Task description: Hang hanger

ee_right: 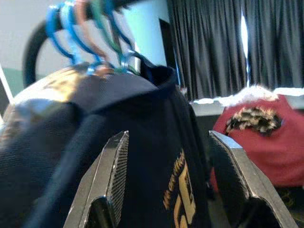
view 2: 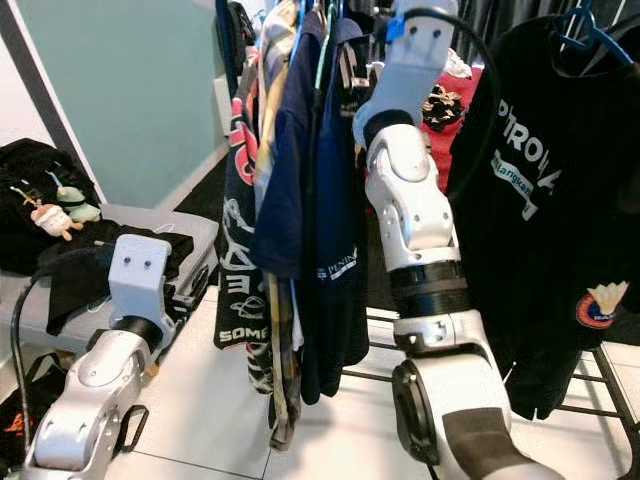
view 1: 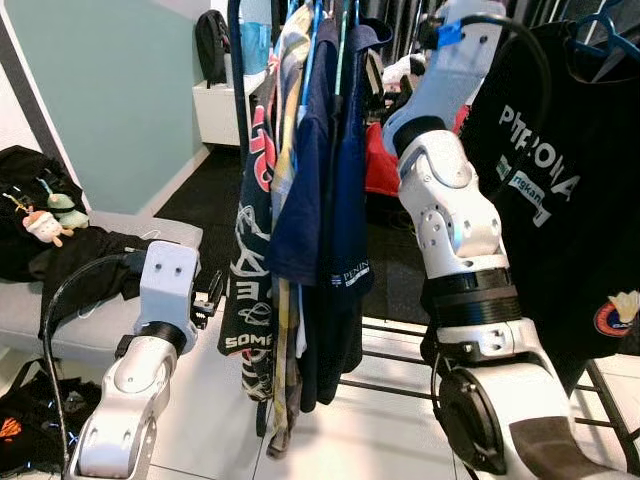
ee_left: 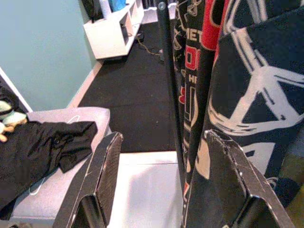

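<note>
Gaping right tool facing navy shirt

White "PENIN…" on the navy shirt; partial "SOME" on the black printed shirt.

My arms are silver with black bands, and my fingers are black. On the rack, the hangers are blue, pink and green. The nearest shirt is navy with gold lettering; another navy shirt carries small white print. A dark shirt beside them has red and white graphics, and one is yellow-patterned. The black tee has white lettering and an orange-and-white badge near its hem. The wall is pale teal, the bench grey with black clothes on it, the cloth behind is red, and the curtain is dark grey.
</note>
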Available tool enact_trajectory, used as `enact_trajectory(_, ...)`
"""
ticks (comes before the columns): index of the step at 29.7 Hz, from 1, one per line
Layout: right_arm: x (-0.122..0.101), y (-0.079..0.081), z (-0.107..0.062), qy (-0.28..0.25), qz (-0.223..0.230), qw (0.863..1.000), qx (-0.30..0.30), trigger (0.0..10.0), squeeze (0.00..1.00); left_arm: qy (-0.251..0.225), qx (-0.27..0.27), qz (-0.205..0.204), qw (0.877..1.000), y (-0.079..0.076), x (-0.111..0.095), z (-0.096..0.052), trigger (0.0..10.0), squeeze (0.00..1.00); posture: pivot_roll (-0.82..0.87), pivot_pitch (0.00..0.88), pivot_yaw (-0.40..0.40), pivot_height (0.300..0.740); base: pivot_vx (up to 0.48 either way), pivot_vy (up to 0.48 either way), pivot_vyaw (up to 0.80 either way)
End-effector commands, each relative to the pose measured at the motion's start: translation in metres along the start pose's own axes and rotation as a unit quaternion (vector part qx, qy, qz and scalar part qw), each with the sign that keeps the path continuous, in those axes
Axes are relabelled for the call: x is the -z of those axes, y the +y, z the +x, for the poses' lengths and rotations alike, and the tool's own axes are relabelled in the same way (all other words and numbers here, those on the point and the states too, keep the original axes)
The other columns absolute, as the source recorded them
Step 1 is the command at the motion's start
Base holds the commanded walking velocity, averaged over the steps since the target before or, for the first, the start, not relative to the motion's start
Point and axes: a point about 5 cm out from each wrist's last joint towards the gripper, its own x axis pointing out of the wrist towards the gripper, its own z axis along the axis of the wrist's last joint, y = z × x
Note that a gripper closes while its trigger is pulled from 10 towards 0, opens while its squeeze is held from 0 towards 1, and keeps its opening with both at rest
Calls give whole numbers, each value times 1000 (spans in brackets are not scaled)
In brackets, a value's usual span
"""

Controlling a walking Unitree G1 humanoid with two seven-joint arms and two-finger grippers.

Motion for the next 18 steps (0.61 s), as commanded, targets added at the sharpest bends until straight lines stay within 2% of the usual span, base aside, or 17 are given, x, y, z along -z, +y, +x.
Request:
enact_trajectory(1,0,1,5,23,27,999,-13,10000,0,-14,1,7,1000,0,-4,-2,10000,0,-85,134,-4,740,0,0,0)
enact_trajectory(8,-1,2,8,19,32,999,-24,10000,0,-16,0,7,1000,-1,-5,-3,10000,0,-84,133,-4,740,0,0,0)
enact_trajectory(9,-15,12,6,-30,36,997,-59,10000,0,-15,0,8,1000,-1,-5,-2,10000,0,-83,132,-3,740,0,0,0)
enact_trajectory(10,-15,12,6,-30,36,997,-59,10000,0,-15,0,8,1000,-1,-5,-2,10000,0,-83,132,-3,740,0,0,0)
enact_trajectory(11,-25,27,2,-73,31,991,-104,10000,0,-15,0,8,1000,-1,-4,-1,10000,0,-84,130,0,740,0,0,0)
enact_trajectory(12,-25,27,2,-73,31,991,-104,10000,0,-15,0,8,1000,-1,-4,-1,10000,0,-84,130,0,740,0,0,0)
enact_trajectory(13,-30,40,-3,-100,28,984,-142,10000,0,-16,1,8,1000,-1,-4,0,10000,0,-83,127,-1,740,0,0,0)
enact_trajectory(16,-30,40,-3,-100,28,984,-142,10000,0,-16,1,8,1000,-1,-4,0,10000,0,-83,127,-1,740,0,0,0)
enact_trajectory(17,-22,49,-4,-88,19,983,-160,10000,0,-16,2,8,1000,-1,-4,1,10000,0,-82,126,-3,740,0,0,0)
enact_trajectory(18,-22,49,-4,-88,19,983,-160,10000,0,-16,2,8,1000,-1,-4,1,10000,0,-82,126,-3,740,0,0,0)
